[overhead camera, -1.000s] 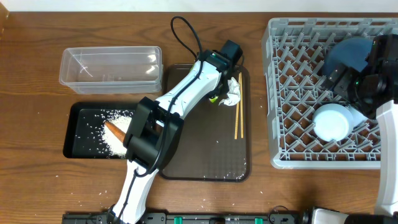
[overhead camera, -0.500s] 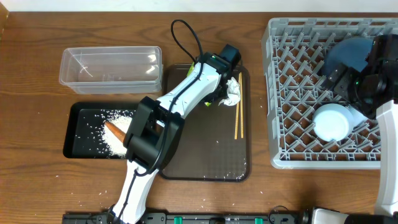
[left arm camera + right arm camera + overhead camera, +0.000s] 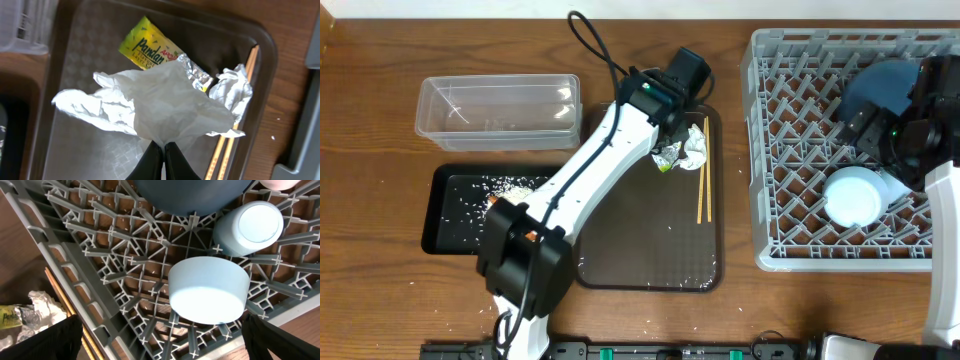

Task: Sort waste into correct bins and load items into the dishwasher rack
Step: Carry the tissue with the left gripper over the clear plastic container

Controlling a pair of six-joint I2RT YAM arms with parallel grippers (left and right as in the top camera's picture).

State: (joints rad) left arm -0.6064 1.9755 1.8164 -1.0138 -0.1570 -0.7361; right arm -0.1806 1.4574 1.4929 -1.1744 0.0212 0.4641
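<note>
Left gripper: fingers clenched on paper, held over brown tray at table centre
Wrapper: on brown tray, 11 o'clock of paper, partly covered by it
Chopsticks: 3 o'clock of paper
Right gripper: fingers spread, empty, above rack at table's 3 o'clock
Bowl, cup, plate: in rack
Rice: in black tray, 8 o'clock
Tub: 10 o'clock
</note>
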